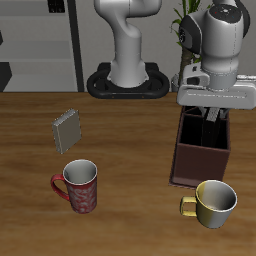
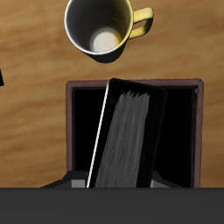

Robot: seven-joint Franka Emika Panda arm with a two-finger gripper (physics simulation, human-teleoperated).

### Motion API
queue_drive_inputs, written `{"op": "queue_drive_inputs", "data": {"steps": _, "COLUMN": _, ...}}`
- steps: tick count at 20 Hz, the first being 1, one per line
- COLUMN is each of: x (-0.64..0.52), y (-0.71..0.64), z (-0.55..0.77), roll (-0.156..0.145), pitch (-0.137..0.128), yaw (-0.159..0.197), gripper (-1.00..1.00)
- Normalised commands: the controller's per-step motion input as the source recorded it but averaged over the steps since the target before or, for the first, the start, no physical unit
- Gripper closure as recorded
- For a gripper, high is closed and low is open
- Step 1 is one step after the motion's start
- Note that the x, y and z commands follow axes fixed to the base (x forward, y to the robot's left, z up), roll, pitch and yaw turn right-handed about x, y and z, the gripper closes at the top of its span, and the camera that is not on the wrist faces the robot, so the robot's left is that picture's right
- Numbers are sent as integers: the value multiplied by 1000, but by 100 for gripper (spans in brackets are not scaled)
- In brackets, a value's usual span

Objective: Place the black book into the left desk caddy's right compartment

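Note:
The black book (image 2: 129,136), thin with grey-white page edges, hangs from my gripper (image 1: 208,112) and reaches down into the open top of the left desk caddy (image 1: 201,165), a dark brown-maroon box. In the wrist view the book stands slightly tilted inside the caddy's rim (image 2: 136,83). The gripper is shut on the book's upper end, above the caddy's far end. The book's lower end is hidden in the dark interior, and an inner divider shows near the caddy's far end.
A yellow mug (image 1: 213,203) stands just in front of the caddy, and shows in the wrist view (image 2: 101,26). A red mug (image 1: 77,186) stands near the front edge. A small grey book (image 1: 67,128) stands farther back. The robot's base (image 1: 127,80) is at the back.

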Motion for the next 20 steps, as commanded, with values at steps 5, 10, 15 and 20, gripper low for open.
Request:
{"op": "queue_drive_inputs", "data": {"steps": 5, "x": 114, "y": -110, "z": -319, "roll": -21, "pitch": 35, "yaw": 2, "gripper": 100}}
{"op": "queue_drive_inputs", "data": {"steps": 10, "x": 42, "y": -85, "z": -274, "roll": -16, "pitch": 31, "yaw": 11, "gripper": 100}}
{"op": "queue_drive_inputs", "data": {"steps": 15, "x": 14, "y": -52, "z": -117, "roll": -11, "pitch": 16, "yaw": 14, "gripper": 100}}
{"op": "queue_drive_inputs", "data": {"steps": 20, "x": -42, "y": -77, "z": 39, "roll": -60, "pitch": -23, "yaw": 14, "gripper": -100}}
